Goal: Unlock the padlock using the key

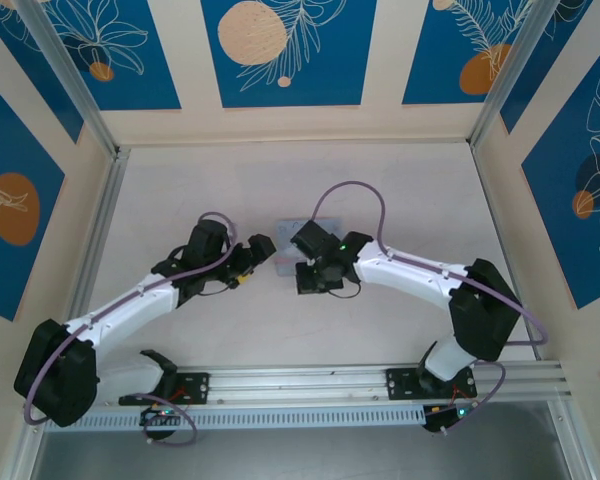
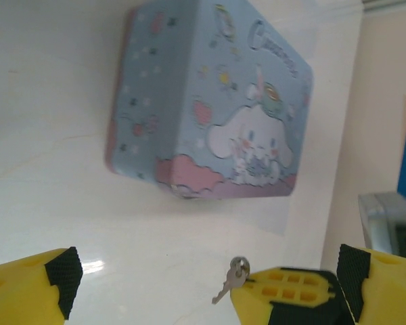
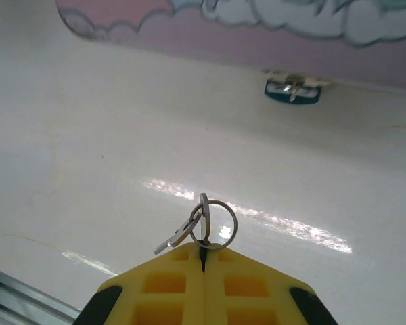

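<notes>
padlock (image 3: pixel 292 89): small and dark, at the lower edge of the tin's (image 2: pixel 210 108) long side, resting at the table (image 1: pixel 420 200); its keyhole is too small to make out.
key (image 3: pixel 179 235): on a small ring (image 3: pixel 216 220), held above bare table, well short of the padlock; the blade slants sideways.
right gripper (image 3: pixel 203 256): jaws pressed together, pinching the key at its ring end; whether the pads grip ring or key head, I cannot tell.
left gripper (image 2: pixel 203 298): jaws spread wide, holding nothing, close beside the right fingers, facing the tin's lid.
risk: a blade dangling loose could swing, miss the keyhole or skid off the lock; pushing may shove the unheld tin away.
risk: the two grippers sit near each other and could collide.
room: open table lies between key and padlock; the walls are well apart.
</notes>
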Robot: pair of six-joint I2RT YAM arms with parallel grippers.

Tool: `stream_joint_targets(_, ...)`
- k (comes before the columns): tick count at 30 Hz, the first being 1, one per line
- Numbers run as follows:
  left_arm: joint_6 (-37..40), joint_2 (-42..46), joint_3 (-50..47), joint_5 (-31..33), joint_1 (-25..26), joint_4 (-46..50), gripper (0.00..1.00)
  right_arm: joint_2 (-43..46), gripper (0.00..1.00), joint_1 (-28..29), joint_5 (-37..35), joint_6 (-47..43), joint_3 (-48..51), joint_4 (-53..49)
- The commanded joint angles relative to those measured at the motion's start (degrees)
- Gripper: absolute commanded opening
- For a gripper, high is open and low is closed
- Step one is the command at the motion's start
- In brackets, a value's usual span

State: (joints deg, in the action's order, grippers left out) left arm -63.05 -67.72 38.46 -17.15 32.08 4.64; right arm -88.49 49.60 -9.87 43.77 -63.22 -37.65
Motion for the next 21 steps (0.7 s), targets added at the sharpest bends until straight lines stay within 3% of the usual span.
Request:
stream_joint_targets(1,3.12,-1.29,0.3,-1.09,1.66,-4.84,0.96,3.14,0.0,-3.13,4.52,2.61,0.34,0.88)
stream_joint_targets(5,5.59,-2.59,-0.48,-1.98,2.22,-7.91,0.88,4.7,0.0,-7.16,7.88,3.39,0.18,1.79)
stream_joint_targets(8,3.33,-3.85,-1.08,-2.0,2.93,-9.97,0.81,5.41,0.0,-9.59,9.83,4.7,0.33,2.76)
stream_joint_targets(13,-5.56,-5.84,-1.17,-0.84,5.72,-14.89,0.79,6.59,0.0,-12.27,12.95,7.18,1.38,5.91)
stream_joint_targets(21,-23.89,-6.71,0.06,6.15,9.65,-16.25,0.74,7.61,0.0,-13.22,13.83,10.11,3.29,10.13)
